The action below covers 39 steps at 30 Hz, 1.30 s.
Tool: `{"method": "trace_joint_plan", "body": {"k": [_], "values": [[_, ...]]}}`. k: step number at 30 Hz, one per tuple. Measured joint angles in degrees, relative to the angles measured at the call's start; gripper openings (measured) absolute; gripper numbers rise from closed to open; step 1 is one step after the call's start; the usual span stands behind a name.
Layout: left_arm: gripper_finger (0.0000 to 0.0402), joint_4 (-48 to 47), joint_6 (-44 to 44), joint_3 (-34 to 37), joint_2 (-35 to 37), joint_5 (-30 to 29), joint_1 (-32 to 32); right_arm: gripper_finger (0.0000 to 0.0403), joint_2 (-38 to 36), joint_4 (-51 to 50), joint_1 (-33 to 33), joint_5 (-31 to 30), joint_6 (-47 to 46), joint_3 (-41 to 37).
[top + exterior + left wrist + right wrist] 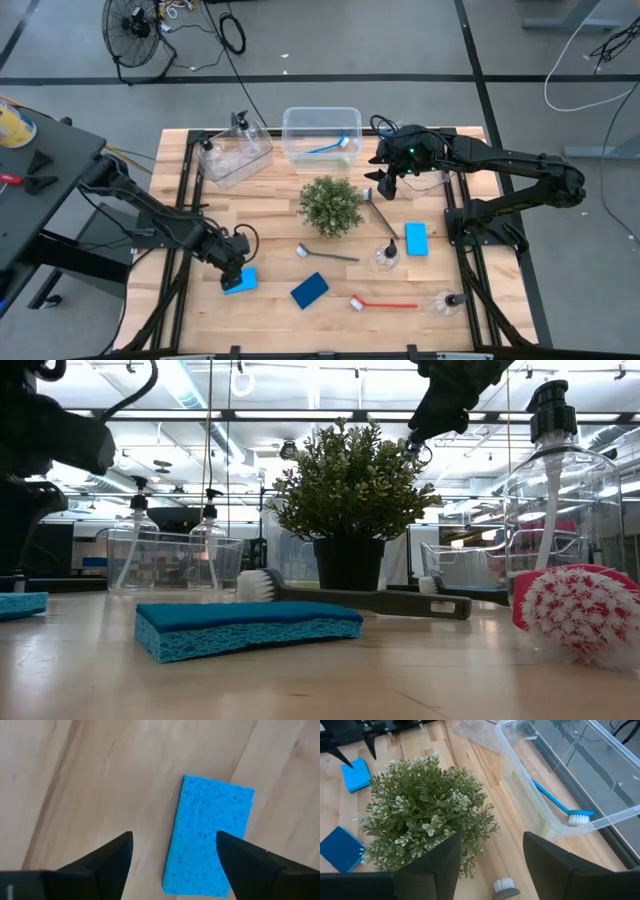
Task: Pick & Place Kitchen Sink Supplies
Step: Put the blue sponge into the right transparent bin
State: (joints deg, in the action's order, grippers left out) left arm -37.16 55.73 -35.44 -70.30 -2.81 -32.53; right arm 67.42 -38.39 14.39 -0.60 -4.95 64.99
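The plant (331,206) stands mid-worktop (270,220). Far behind it sits a bin (321,136) with a brush (333,146) inside; left of that, a tilted bin (236,153) holding two bottles (240,125). Near left lies a sponge (241,280) (the left hand (232,268) just over it); another sponge (309,290) lies to its right, a third (416,238) farther right.

Left tool (236,275) low, fingers spread; right tool (385,182) raised, parted.

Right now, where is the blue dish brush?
In the high view, the blue dish brush lies inside the clear bin at the table's far edge, just behind the plant and left of the right hand.
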Motion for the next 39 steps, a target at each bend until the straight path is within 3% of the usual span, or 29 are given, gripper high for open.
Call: {"method": "trace_joint_plan", "body": {"k": [8,16,27,34,39], "values": [[0.0291,8.02,0.04,4.14,-1.62,4.05,-1.21,0.0213,0.02,0.02,0.02,0.0,0.0,0.0],[0.0274,10.18,-0.96,6.2,-1.75,6.87,-1.18,0.0213,0.02,0.07,0.02,0.0,-0.02,0.0],[0.0125,12.33,-3.01,7.82,-1.75,12.28,-1.11,0.0213,0.02,0.28,0.01,-0.02,-0.02,0.0],[0.0022,12.36,-3.9,7.82,-1.73,12.46,-1.07,0.0213,0.02,0.31,0.01,-0.02,-0.02,0.0],[0.0007,12.36,-3.85,7.82,-1.73,13.05,-1.07,0.0213,0.02,0.31,0.01,-0.02,-0.04,0.0]]}}
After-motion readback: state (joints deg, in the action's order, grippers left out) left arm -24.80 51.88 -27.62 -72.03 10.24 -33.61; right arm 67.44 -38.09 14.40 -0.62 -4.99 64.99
